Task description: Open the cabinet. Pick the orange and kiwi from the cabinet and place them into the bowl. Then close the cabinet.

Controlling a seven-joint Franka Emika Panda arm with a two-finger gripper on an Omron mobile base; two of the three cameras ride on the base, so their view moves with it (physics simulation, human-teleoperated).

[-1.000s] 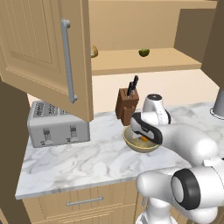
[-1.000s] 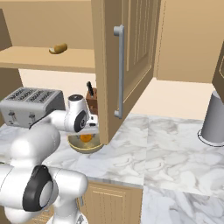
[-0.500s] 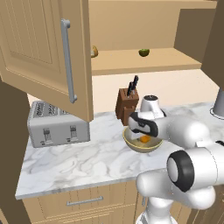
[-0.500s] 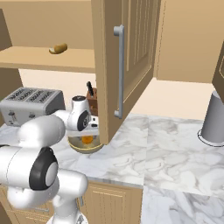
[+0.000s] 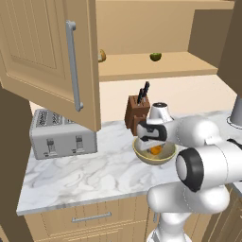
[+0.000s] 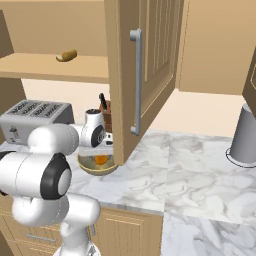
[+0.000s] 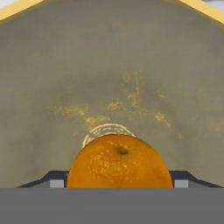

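My gripper [image 5: 155, 145] reaches down into the bowl [image 5: 140, 152], and its jaws are shut on the orange [image 5: 156, 150], which sits low inside it. In the hand view the orange [image 7: 120, 164] lies between my two fingertips, with the bowl's speckled yellowish floor [image 7: 113, 65] beyond it. From the right, the orange [image 6: 101, 160] shows in the bowl [image 6: 90, 168] under my gripper [image 6: 102, 153]. The cabinet [image 5: 47, 56] stands open. The kiwi [image 5: 155, 56] rests on its shelf, up and behind the bowl.
A tan-brown roundish item [image 6: 66, 55] lies on the shelf's left part. The knife block [image 5: 137, 113] stands just behind the bowl and the toaster [image 5: 61, 137] to its left. The open right door [image 6: 145, 75] hangs over the counter near the bowl. A grey canister [image 6: 245, 140] stands far right.
The arm's elbow and forearm have risen higher. The hand has stayed over the bowl with the orange between its fingers.
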